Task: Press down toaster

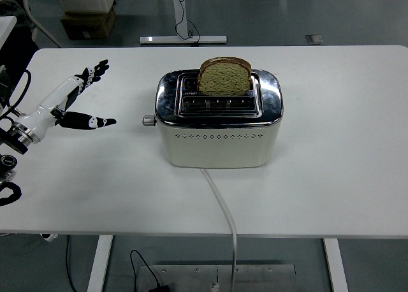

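Looking down, we see one boxy cream toaster (218, 123) with a shiny chrome top mid-table (344, 113), one bread slice (224, 77) standing in its far slot. One left hand (75, 104) hovers well left, fingers spread, empty.

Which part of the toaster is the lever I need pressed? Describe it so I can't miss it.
Find the cream and chrome toaster in the middle of the white table, with a bread slice standing up out of its far slot. The lever is the small grey knob sticking out of the toaster's left end, just below the chrome top, the only thing protruding there.
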